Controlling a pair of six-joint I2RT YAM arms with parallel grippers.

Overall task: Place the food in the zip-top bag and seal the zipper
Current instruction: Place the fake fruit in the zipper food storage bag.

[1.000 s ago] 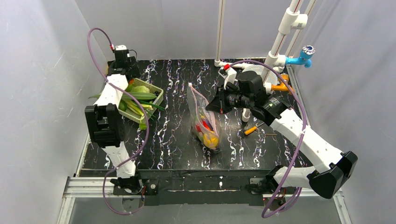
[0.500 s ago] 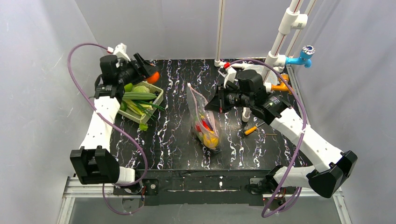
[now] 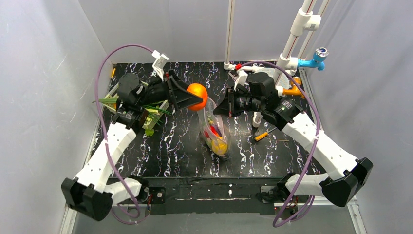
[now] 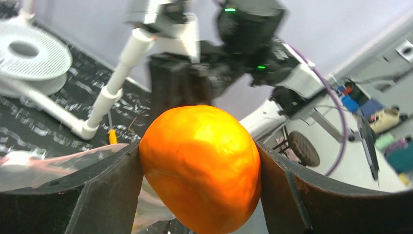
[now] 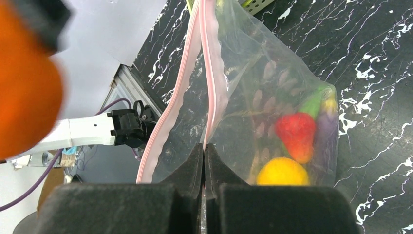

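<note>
Up above the tabletop, from the top view, the left fingers are squeezing a round orange fruit and holding it in the air, right next to the top of the zip-top bag. The bag is standing in the middle of the tabletop, and the right fingers are pinching its top edge to hold it up. From the left wrist view, the orange fruit is sitting snug between the two dark fingers, which are spread wide around it and touching both its sides. From the right wrist view, the right fingers are pressing tight together on one side of the pink zipper, while the other side is hanging loose, so the bag's mouth is gaping open a little. A red fruit and a yellow fruit are already lying inside. I think the job now is dropping the orange fruit in. To do it well, the left arm should be moving the fruit right over the gap between the two pink strips, going down slowly, and letting go only once the fruit is inside the mouth. The bag looks floppy, so the right fingers should be gripping hard.
</note>
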